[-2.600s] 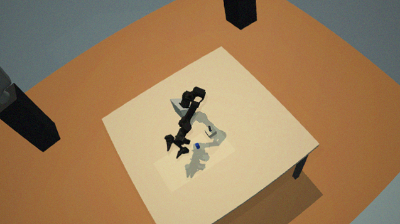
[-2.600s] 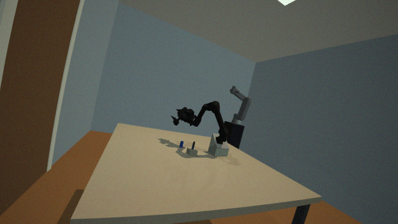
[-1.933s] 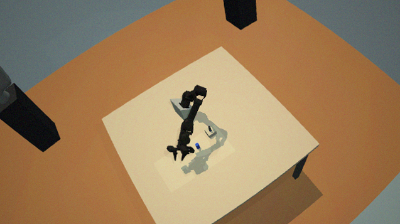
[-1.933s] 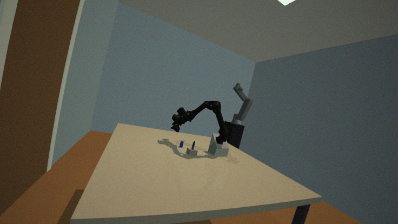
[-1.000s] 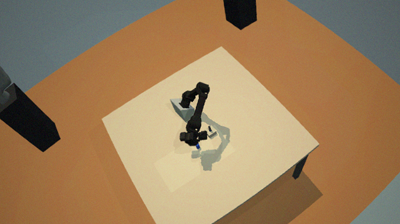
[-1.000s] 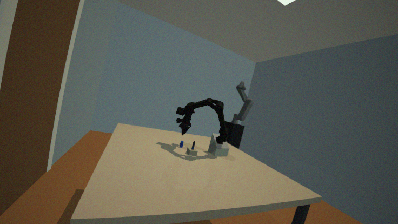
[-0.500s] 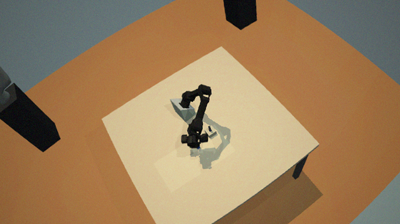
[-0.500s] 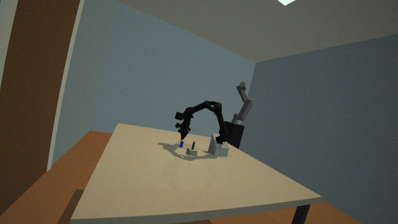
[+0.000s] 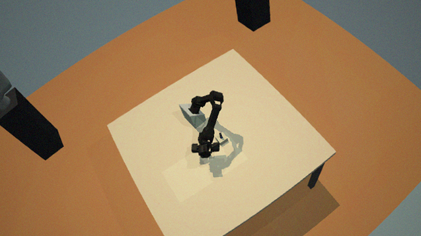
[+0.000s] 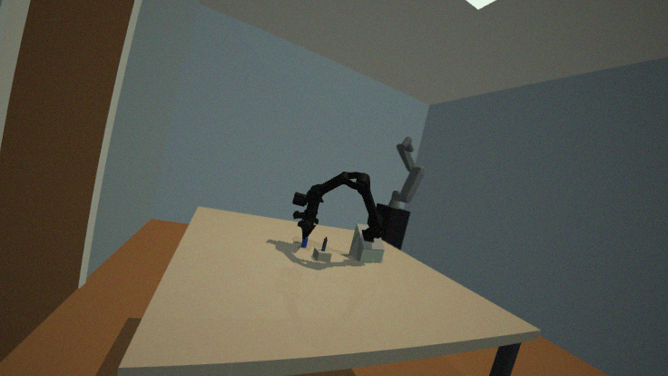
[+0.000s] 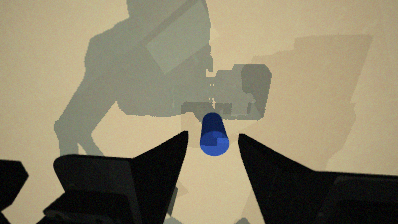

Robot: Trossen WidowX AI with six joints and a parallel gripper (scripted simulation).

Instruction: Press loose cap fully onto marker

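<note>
Arm arched over, gripper pointing down

The black arm (image 10: 359, 186) rises from its base, bends at the elbow and comes down in an arch, with the wrist turned downward. The gripper (image 11: 212, 150) is half open and holds nothing; its two dark fingers stand apart with the blue cap between their tips, low above the bench.
</note>
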